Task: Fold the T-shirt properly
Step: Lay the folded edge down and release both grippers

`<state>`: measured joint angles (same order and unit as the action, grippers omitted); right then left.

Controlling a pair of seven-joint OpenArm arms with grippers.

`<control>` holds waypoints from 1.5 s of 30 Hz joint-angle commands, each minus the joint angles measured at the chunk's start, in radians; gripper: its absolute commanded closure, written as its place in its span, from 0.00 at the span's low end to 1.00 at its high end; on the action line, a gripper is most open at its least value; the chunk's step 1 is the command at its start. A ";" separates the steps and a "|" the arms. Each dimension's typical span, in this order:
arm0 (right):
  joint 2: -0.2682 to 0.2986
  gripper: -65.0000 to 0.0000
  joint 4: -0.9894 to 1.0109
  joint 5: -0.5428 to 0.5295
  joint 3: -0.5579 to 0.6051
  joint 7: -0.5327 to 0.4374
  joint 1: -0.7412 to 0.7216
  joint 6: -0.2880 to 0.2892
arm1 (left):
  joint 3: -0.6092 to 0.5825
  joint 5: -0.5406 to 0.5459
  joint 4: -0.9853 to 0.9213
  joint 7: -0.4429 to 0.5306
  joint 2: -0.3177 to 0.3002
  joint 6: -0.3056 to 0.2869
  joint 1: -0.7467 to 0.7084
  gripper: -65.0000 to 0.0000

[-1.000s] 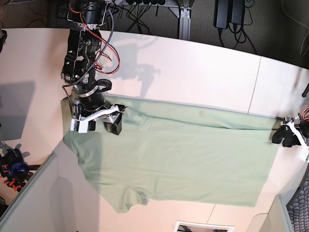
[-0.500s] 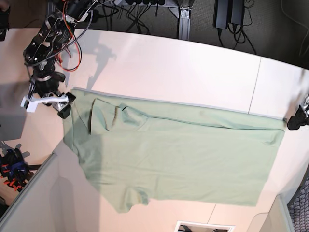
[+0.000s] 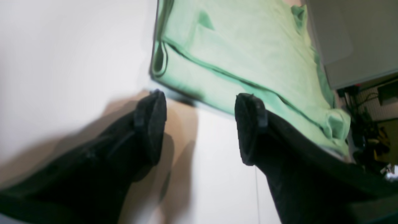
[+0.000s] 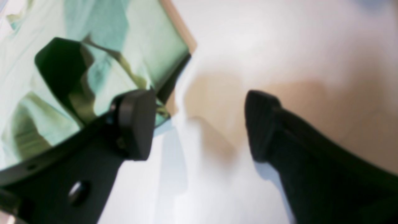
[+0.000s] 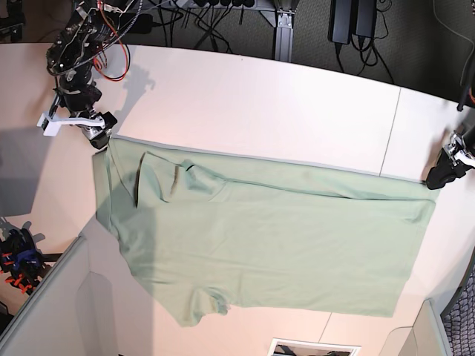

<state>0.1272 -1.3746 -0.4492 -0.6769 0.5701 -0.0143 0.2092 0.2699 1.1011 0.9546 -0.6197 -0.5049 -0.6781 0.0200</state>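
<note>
Open left hand (image 3: 199, 124), T-shirt (image 3: 242, 53) corner ahead

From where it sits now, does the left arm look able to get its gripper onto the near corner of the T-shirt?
Probably yes. The left gripper is open and empty, just off the T-shirt corner, and only bare table shows between jaws and fabric. The cloth lies flat, so pinching it may need a low approach.

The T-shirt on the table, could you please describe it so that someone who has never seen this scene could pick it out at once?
Start from the wide white table that fills the base view. The T-shirt lies spread flat across its lower half, between the open right gripper and the open left gripper. It is the only cloth there: pale mint green, with one long edge folded over along the top.
</note>
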 commanded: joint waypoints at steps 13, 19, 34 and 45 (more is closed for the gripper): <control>-0.084 0.32 0.004 -0.004 0.031 0.048 -0.099 -0.011 | -0.010 -0.152 -0.006 0.018 0.029 0.135 0.066 0.41; -0.097 0.32 0.005 0.006 0.098 0.027 -0.127 -0.011 | -0.010 -0.164 -0.006 0.021 0.047 0.144 0.066 0.41; -0.096 1.00 0.005 0.119 0.121 -0.001 -0.110 0.002 | -0.010 -0.310 -0.006 0.075 0.089 0.137 0.066 1.00; -0.089 1.00 -0.196 -0.012 0.120 0.072 0.043 0.057 | -0.009 -0.160 0.121 -0.007 -0.052 -0.020 -0.041 1.00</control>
<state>0.0299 -1.5547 -0.4492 -0.5560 0.6598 0.0418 0.2592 0.2565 0.9409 1.0626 -0.6243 -0.5369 -0.6922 -0.0338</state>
